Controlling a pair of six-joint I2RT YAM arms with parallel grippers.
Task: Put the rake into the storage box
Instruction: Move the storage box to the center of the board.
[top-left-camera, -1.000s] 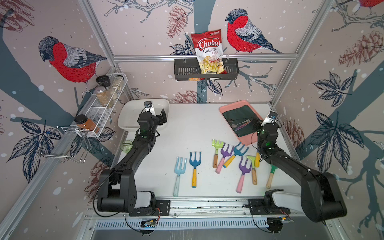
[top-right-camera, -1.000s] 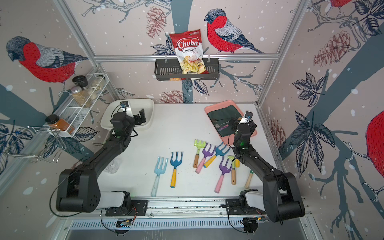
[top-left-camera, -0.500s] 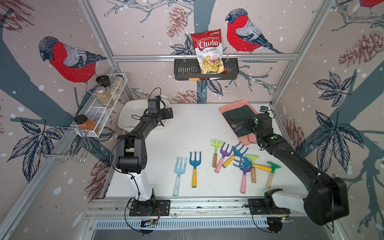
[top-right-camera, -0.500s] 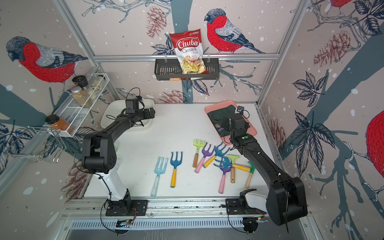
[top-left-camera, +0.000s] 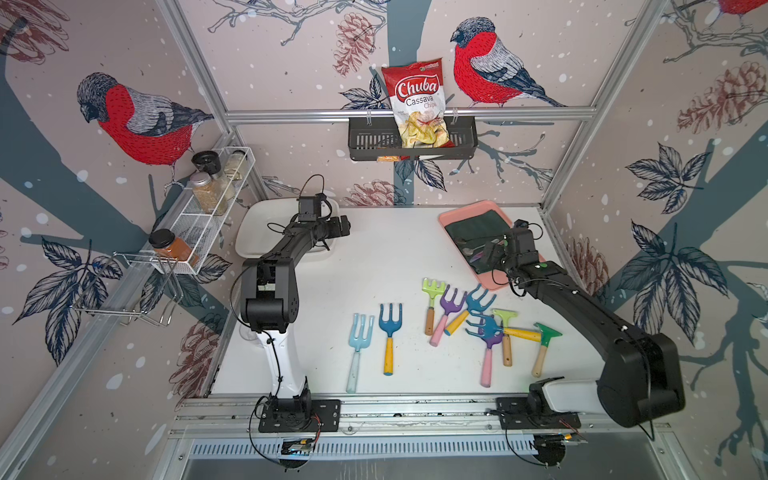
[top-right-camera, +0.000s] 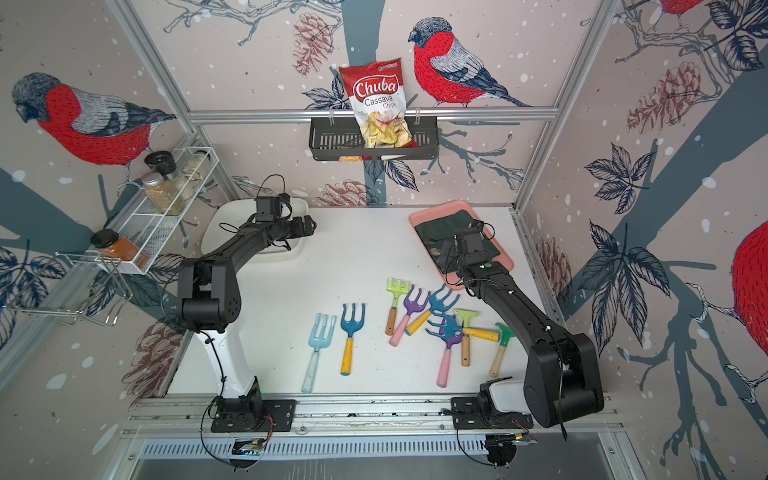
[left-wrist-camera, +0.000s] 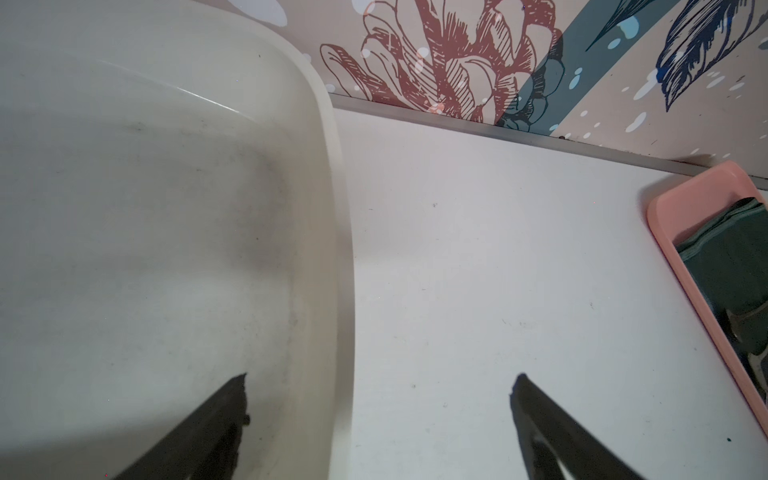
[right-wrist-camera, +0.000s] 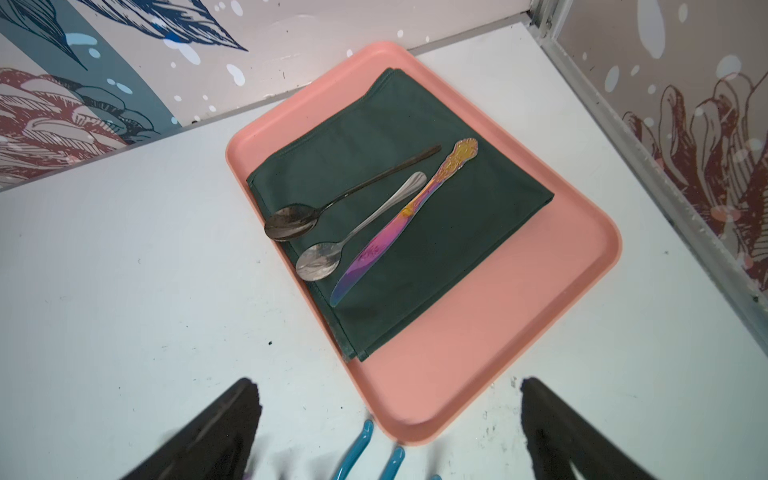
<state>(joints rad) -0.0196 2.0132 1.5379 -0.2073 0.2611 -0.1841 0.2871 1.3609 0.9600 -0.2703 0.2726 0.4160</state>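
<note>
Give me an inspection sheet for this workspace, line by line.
Surface: white table, a few dark specks.
Job's things: storage box empty where visible; lime rake lies on the table among other toy garden tools.
Clutter: pink tray holding green cloth, two spoons, one knife.
Grippers: left gripper open, empty, above the box's rim; right gripper open, empty, by the tray's corner.
Cables: black loops at both wrists, no snag seen.
Surroundings: bird-print walls; hanging black basket with chips bag; wire rack with jars.
</note>
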